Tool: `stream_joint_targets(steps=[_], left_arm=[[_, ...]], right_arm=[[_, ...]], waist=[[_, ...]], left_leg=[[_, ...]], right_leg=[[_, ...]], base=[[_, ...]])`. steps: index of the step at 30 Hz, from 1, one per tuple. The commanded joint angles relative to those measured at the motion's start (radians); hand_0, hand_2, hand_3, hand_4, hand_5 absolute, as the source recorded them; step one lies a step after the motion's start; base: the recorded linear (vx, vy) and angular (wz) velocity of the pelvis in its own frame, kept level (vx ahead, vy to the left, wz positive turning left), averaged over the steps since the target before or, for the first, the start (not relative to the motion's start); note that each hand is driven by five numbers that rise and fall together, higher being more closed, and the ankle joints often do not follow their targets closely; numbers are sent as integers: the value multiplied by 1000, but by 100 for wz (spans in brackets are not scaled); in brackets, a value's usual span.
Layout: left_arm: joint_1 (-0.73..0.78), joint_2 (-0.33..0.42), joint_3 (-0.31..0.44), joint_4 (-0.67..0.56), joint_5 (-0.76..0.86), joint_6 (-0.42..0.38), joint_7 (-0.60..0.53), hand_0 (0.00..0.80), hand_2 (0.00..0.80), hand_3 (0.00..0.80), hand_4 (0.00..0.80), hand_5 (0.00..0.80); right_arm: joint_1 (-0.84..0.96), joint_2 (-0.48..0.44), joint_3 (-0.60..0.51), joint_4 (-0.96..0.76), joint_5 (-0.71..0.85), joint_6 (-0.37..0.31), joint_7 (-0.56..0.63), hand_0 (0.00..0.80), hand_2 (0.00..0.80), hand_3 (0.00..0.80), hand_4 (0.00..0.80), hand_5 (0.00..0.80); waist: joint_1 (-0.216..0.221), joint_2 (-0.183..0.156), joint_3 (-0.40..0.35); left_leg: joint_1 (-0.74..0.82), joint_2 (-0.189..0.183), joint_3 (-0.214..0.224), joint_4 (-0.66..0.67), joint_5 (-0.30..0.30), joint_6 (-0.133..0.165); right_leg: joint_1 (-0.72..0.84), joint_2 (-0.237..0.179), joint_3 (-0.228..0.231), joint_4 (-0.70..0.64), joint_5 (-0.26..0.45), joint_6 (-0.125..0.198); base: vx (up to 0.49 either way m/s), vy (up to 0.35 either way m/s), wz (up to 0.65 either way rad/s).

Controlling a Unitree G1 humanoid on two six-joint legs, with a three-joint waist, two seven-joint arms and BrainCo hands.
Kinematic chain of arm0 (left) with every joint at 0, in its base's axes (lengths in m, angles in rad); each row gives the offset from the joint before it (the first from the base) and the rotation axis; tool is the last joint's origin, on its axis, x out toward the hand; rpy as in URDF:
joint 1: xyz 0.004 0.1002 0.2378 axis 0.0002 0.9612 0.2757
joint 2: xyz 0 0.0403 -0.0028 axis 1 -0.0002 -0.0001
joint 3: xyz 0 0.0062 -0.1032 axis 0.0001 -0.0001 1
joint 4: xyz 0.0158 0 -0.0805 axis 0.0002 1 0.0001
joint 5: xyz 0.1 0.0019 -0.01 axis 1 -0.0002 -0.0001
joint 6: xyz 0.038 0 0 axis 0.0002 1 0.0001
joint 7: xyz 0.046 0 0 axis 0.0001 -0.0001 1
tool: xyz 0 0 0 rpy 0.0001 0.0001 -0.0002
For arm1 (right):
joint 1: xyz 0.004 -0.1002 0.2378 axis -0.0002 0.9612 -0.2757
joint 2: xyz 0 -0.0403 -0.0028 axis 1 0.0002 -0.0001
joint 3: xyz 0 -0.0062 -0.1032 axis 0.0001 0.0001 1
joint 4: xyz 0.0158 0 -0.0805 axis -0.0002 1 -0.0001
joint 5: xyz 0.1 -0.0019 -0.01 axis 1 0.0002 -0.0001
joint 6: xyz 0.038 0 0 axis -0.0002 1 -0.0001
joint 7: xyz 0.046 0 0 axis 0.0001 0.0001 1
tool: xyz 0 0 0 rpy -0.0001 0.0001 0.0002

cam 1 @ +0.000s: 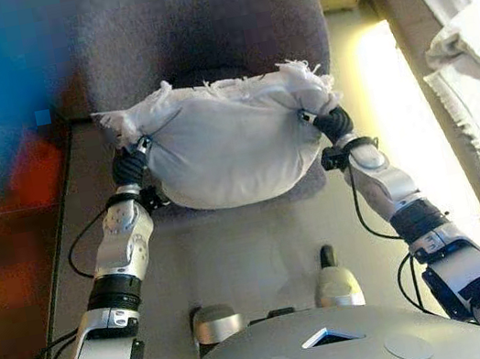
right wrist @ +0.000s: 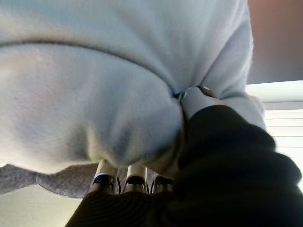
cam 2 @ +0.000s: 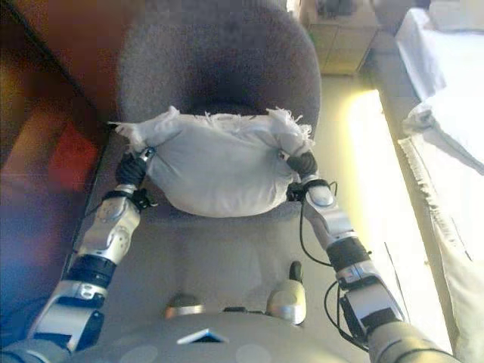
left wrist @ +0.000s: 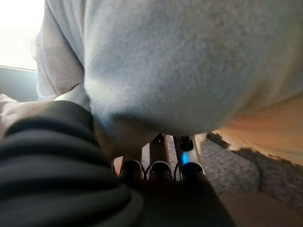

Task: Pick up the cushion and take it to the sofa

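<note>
A white fringed cushion point(cam 1: 225, 145) is held between my two hands just above the seat of a grey armchair point(cam 1: 193, 20). My left hand point(cam 1: 132, 161) grips its left end; the fingers point(left wrist: 161, 165) curl under the cushion point(left wrist: 189, 66) and the thumb presses into the fabric. My right hand point(cam 1: 331, 123) grips its right end, with its fingers point(right wrist: 135, 177) under the cushion point(right wrist: 94, 85) and the thumb dug into a fold. The hands are mostly hidden by the cushion. The sofa point(cam 1: 477, 45), draped in a white cover, runs along the right edge.
A reddish-brown piece of furniture point(cam 2: 53, 136) stands close on the left. A light wooden cabinet point(cam 2: 340, 38) stands behind the armchair at the back right. A strip of sunlit floor point(cam 1: 417, 130) lies between the armchair and the sofa.
</note>
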Motion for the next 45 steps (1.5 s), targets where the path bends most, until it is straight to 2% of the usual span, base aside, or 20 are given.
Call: stream_joint_targets(steps=[1,2,5,9,11,15,17,20,22,24,28,30,32,35,36,37,39,41,43,45], left_arm=[[-81,7,-9,-28,-37,-50,-38,800,800,800,800,800],[-101,6,-17,-16,-51,-45,-40,800,800,800,800,800],[-156,5,-42,34,-37,-57,-30,800,800,800,800,800],[-203,0,-70,51,-32,-50,-9,800,800,800,800,800],[-226,-2,-87,59,-27,-41,-1,800,800,800,800,800],[-261,1,-119,99,-34,-12,-6,800,800,800,800,800],[-272,2,-130,118,-29,-19,-12,800,800,800,800,800],[-297,-13,-149,148,-37,-32,-16,800,800,800,800,800],[-297,-28,-156,146,-39,-35,-13,800,800,800,800,800],[-284,-41,-155,132,-27,-35,-10,800,800,800,800,800],[-244,-40,-126,93,-15,-31,-6,800,800,800,800,800],[-238,-46,-105,93,-11,-31,-3,800,800,800,800,800],[-227,-45,-94,88,-10,-26,8,800,800,800,800,800],[-198,-33,-70,77,-25,-28,36,800,800,800,800,800],[-189,-29,-60,69,-26,-31,44,800,800,800,800,800],[-180,-27,-52,59,-30,-33,49,800,800,800,800,800],[-158,-31,-37,35,-40,-30,48,800,800,800,800,800],[-138,-42,-28,23,-42,-23,33,800,800,800,800,800],[-127,-49,-31,18,-20,-14,11,800,800,800,800,800],[-131,-45,-43,17,-21,-11,4,800,800,800,800,800]], right_arm=[[-56,6,-34,-54,56,-68,24,800,800,800,800,800],[-58,1,-37,-49,55,-79,16,800,800,800,800,800],[-105,2,-36,-12,63,-92,-14,800,800,800,800,800],[-142,1,-40,6,67,-76,-44,800,800,800,800,800],[-152,3,-42,14,62,-76,-54,800,800,800,800,800],[-188,16,-21,56,100,-79,-73,800,800,800,800,800],[-210,20,-8,83,127,-74,-80,800,800,800,800,800],[-232,18,5,133,149,-75,-68,800,800,800,800,800],[-224,7,5,133,146,-77,-73,800,800,800,800,800],[-210,-4,-2,103,128,-74,-87,800,800,800,800,800],[-191,-13,-14,29,111,-50,-49,800,800,800,800,800],[-198,-21,-15,27,93,-37,-9,800,800,800,800,800],[-206,-24,-8,27,94,-20,8,800,800,800,800,800],[-200,-25,5,-1,89,11,30,800,800,800,800,800],[-195,-31,9,-13,82,13,41,800,800,800,800,800],[-190,-38,13,-21,75,9,47,800,800,800,800,800],[-177,-48,13,-22,80,-5,30,800,800,800,800,800],[-162,-41,2,1,104,-23,15,800,800,800,800,800],[-155,-27,-10,36,111,-47,8,800,800,800,800,800],[-164,-19,-15,50,113,-48,-6,800,800,800,800,800]], waist=[[4,7,-45],[-3,5,-46],[-4,4,-49],[-8,0,-46],[-9,-3,-42],[0,0,-26],[3,1,-19],[-4,-15,-23],[-21,-29,-27],[-45,-41,-29],[-75,-55,-26],[-81,-51,-36],[-83,-40,-48],[-90,-20,-64],[-91,-22,-69],[-92,-25,-72],[-83,-46,-68],[-68,-57,-61],[-45,-52,-52],[-21,-36,-42]], left_leg=[[-112,-80,52,102,53,101],[-113,-80,83,111,51,101],[-98,-103,83,84,44,113],[-97,-139,70,77,28,135],[-102,-163,58,74,23,155],[-92,-184,50,79,18,187],[-81,-185,46,81,18,191],[-64,-205,19,91,4,189],[-51,-218,-4,103,-22,183],[-30,-229,-19,110,-56,185],[40,-255,-29,111,-127,211],[51,-251,-36,134,-128,214],[53,-222,-26,173,-88,191],[37,-154,-34,289,78,126],[21,-138,-30,355,142,110],[-4,-131,-24,433,172,102],[-81,-140,-16,637,191,106],[-138,-130,-2,728,174,118],[-170,-108,14,687,161,128],[-195,-99,20,535,170,136]], right_leg=[[94,-1,-70,31,-102,-6],[99,-13,-90,27,-92,-4],[94,-45,-106,27,-60,2],[53,-82,-76,82,-17,2],[22,-98,-39,167,15,0],[-44,-67,-12,375,42,-14],[-52,-40,0,405,30,-22],[-29,15,25,320,-4,-31],[-28,44,55,208,-29,-30],[-52,68,83,106,-18,-21],[-123,113,57,30,39,-15],[-116,133,63,34,29,-34],[-115,146,52,81,-9,-56],[-92,182,41,118,-69,-108],[-79,191,38,117,-81,-127],[-67,196,31,119,-91,-145],[-44,190,21,135,-113,-182],[-14,181,-1,148,-135,-199],[23,179,-34,154,-159,-200],[57,190,-46,153,-184,-190]], base=[[-15,90,3],[-21,106,11],[-5,108,18],[-36,110,7],[-15,115,12],[45,93,4],[140,30,-4],[305,-26,7],[373,-67,16],[415,-61,55],[393,-47,36],[350,-87,-21],[295,-107,-38],[247,-125,20],[238,-158,22],[256,-179,-5],[270,-185,3],[265,-110,3],[259,8,2],[268,125,34]])
